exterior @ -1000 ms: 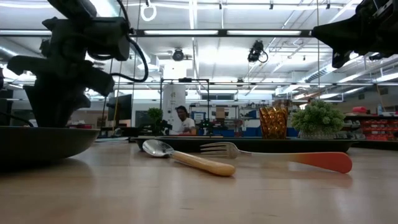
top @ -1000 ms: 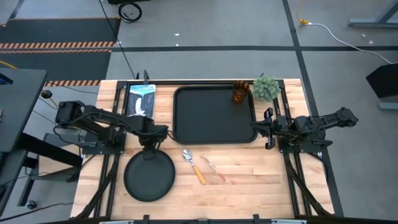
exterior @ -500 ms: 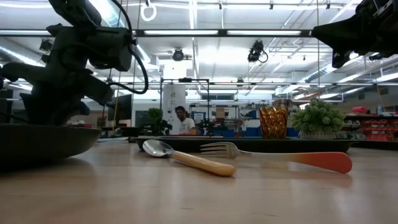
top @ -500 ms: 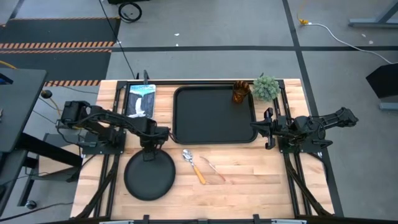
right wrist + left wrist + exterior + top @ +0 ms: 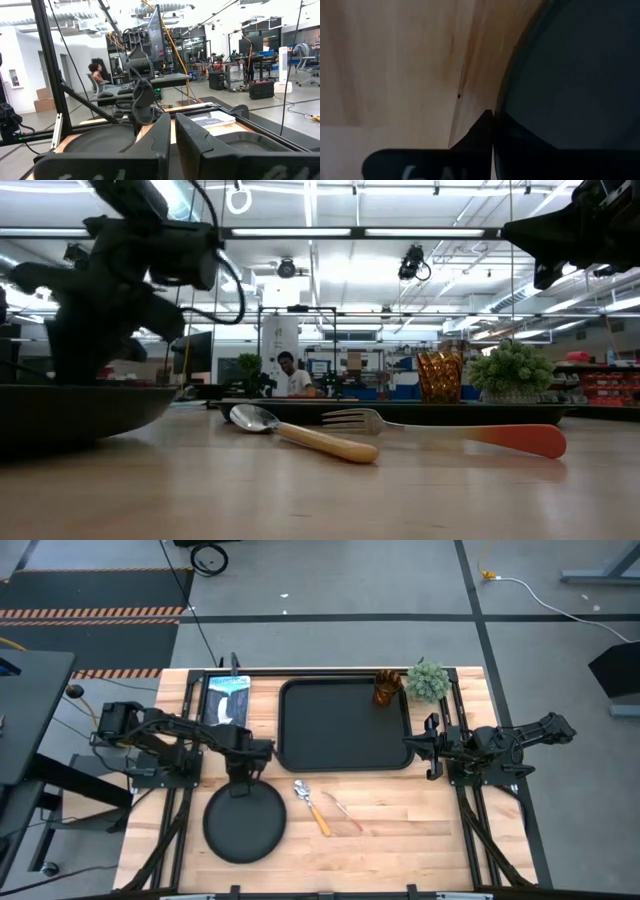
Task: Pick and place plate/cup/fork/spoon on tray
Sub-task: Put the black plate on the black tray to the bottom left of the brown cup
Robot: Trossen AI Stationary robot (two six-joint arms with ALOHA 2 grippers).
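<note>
The round black plate point(image 5: 245, 825) lies on the table's near left part; it also shows in the low view point(image 5: 80, 408). My left gripper point(image 5: 241, 788) is shut on its far rim. My right gripper point(image 5: 430, 747) hangs shut and empty just right of the black tray point(image 5: 345, 725). The amber cup point(image 5: 387, 690) stands at the tray's far right corner. The spoon point(image 5: 312, 806) and the fork point(image 5: 343, 810) lie flat on the wood, in front of the tray. My left gripper pinches the plate's far rim point(image 5: 506, 95) between its two fingers, one finger point(image 5: 472, 137) outside the rim and the other over the plate's inner side. The fingers come from above, pointing down. I cannot tell whether the plate is clear of the table.
A small green plant point(image 5: 428, 681) stands off the tray's far right corner. A blue-white card point(image 5: 228, 700) lies left of the tray. Bare wood lies to the right of the fork. People show in the room beyond the table.
My left gripper has gone a little toward the table's right edge, still shut on the plate's rim. The plate has shifted the same way with it, toward the spoon.
</note>
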